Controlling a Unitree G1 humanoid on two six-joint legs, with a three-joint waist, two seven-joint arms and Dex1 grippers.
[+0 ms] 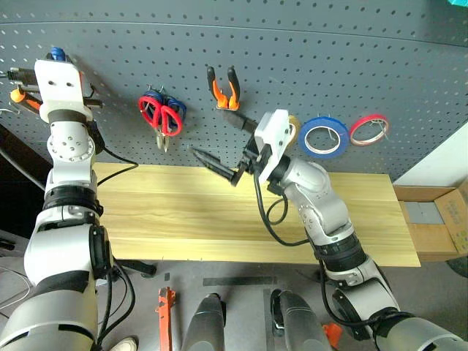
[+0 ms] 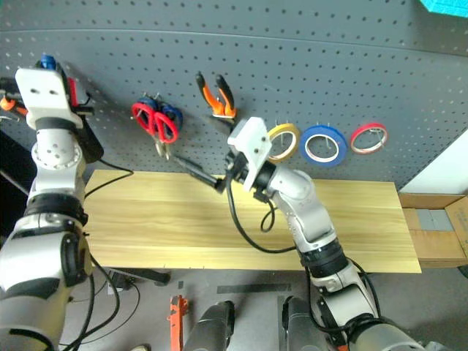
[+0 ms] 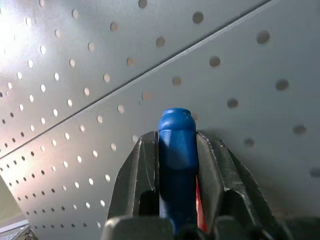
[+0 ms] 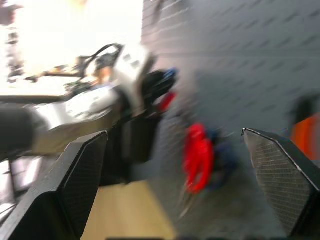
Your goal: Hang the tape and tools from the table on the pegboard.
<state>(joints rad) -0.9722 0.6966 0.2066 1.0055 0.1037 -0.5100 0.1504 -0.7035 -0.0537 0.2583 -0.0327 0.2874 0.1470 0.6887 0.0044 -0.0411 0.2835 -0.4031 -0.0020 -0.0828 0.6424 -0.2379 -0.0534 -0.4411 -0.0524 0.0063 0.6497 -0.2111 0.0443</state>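
Two scissors [image 1: 161, 115] hang between pliers [image 1: 224, 89], left end effector [image 3: 176, 150]; table [image 1: 183, 212] apparently bare.

Red-handled scissors [image 1: 162, 117], pliers [image 1: 224, 89] hang on pegboard [image 1: 307, 66]

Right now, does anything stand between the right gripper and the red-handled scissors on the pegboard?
Nothing visible does. The open right gripper faces the red-handled scissors across bare pegboard. The blue-handled scissors hang right beside them, not in front.
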